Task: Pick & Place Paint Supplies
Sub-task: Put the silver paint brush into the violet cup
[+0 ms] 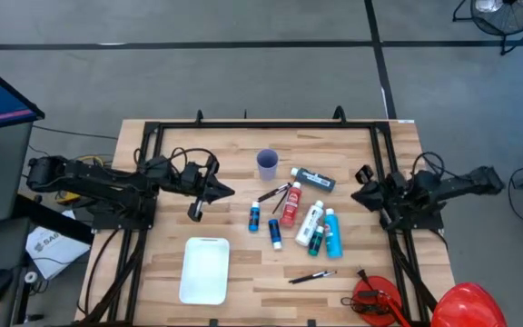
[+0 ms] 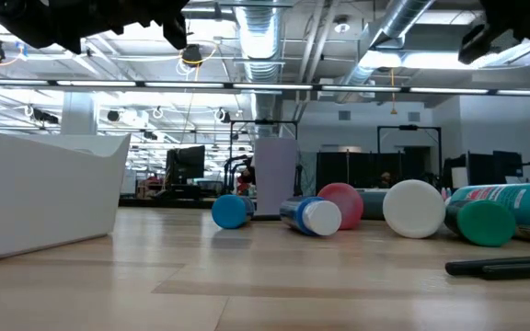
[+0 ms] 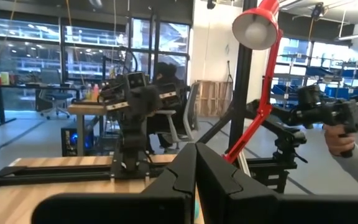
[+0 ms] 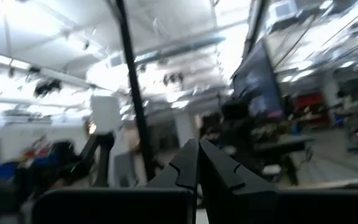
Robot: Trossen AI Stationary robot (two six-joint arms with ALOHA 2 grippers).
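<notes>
a: both arms up high, off the work. left gripper point(image 1: 228, 191) sits left of the pile with its fingers point(image 3: 185, 180) pressed together, holding nothing. right gripper point(image 1: 357, 193) on the right side, fingers point(image 4: 188, 168) likewise closed and empty.

b: and the supplies?

a: all loose on the counter point(image 1: 162, 227), centre to right. red bottle point(image 1: 290, 205) and white bottle point(image 1: 310, 223) lying flat, teal bottle point(image 1: 317, 241) and light blue bottle point(image 1: 333, 233) tight beside them, two dark blue bottles point(image 1: 254, 218) a little left. two brushes lie side by side nearer the front edge. cup point(image 1: 267, 163) stands behind the pile; white tray point(image 1: 205, 269) front left, nothing in it that i can see.

b: so nothing picked yet. where to start?

a: my guess: the dark blue bottle on the left edge of the pile, nearest the left gripper and clear of neighbours. open wide before descending, come straight down, close across the body rather than the cap. the white, teal and light blue ones touch, so leave them until the outliers are gone.

b: risk?

a: round bottles lying flat will likely roll if nudged off-centre.
</notes>
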